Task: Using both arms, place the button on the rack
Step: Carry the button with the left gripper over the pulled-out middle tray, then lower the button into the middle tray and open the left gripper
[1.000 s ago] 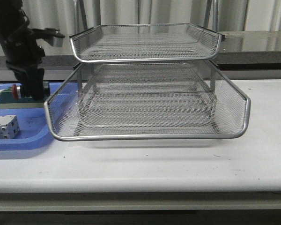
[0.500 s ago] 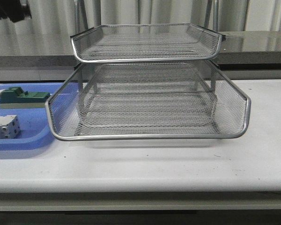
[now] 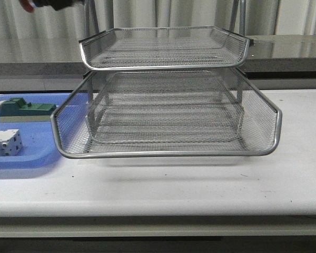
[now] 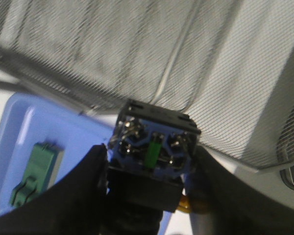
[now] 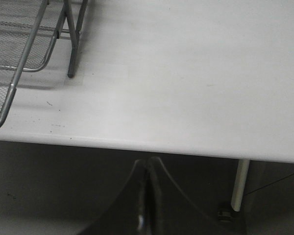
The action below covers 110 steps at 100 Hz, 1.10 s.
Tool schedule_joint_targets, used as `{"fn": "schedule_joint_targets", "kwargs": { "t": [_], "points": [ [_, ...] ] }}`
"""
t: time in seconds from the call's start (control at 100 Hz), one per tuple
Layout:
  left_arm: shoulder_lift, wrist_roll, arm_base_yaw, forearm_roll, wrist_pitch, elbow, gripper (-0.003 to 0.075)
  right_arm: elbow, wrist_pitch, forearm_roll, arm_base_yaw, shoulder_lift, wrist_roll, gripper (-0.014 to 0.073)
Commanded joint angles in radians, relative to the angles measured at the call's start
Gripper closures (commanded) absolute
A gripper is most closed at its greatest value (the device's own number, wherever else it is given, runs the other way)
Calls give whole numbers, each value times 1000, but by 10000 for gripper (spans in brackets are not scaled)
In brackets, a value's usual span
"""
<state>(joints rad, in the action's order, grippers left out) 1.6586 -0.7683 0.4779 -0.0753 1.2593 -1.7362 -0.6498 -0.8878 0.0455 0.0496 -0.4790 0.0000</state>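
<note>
Raised since the earlier frame, the left gripper [image 4: 149, 196] now sits at the front view's top-left corner, above the rack [image 3: 163, 95]. Its fingers [image 4: 78, 191] clamp the button [image 4: 154, 147], rear contacts showing. Green block [image 3: 23, 109] and white part [image 3: 5, 142] lie in the blue tray [image 3: 37, 153]. Right gripper [image 5: 146, 205]: fingers closed together, holding nothing, beyond the bench [image 5: 186, 73] edge.

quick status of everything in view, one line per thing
button: lifted, clamped in the left pincer, rear terminals facing the wrist camera
left pincer: shut on the button, raised above the rack
right pincer: shut, empty, beyond the table edge
rack: upright on the table, trays empty
blue tray: on the table, holding green block and white component
</note>
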Motion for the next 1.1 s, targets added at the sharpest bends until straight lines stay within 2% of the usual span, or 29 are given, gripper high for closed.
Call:
{"fn": "schedule_joint_targets", "kwargs": {
  "t": [0.0,0.29,0.54,0.59,0.66,0.78,0.85,0.92,1.09],
  "points": [
    [-27,10,76,-25,8,-8,741,-32,62,13,-1,-5,0,662],
    [115,10,272,-27,-67,-4,741,-32,62,13,-1,-5,0,662],
    [218,10,313,-12,-125,-4,733,-32,62,13,-1,-5,0,662],
    [227,10,313,-6,-125,-4,701,-32,62,13,-1,-5,0,662],
    [229,10,313,7,-125,-4,608,-32,62,13,-1,-5,0,662],
    [229,10,313,7,-132,-4,374,-32,62,13,-1,-5,0,662],
    [229,10,313,7,-141,-4,279,-32,62,13,-1,-5,0,662],
    [229,10,313,9,-153,-4,239,-32,62,13,-1,-5,0,662],
    [229,41,313,57,-158,-4,237,-32,62,13,-1,-5,0,662]
  ]
}}
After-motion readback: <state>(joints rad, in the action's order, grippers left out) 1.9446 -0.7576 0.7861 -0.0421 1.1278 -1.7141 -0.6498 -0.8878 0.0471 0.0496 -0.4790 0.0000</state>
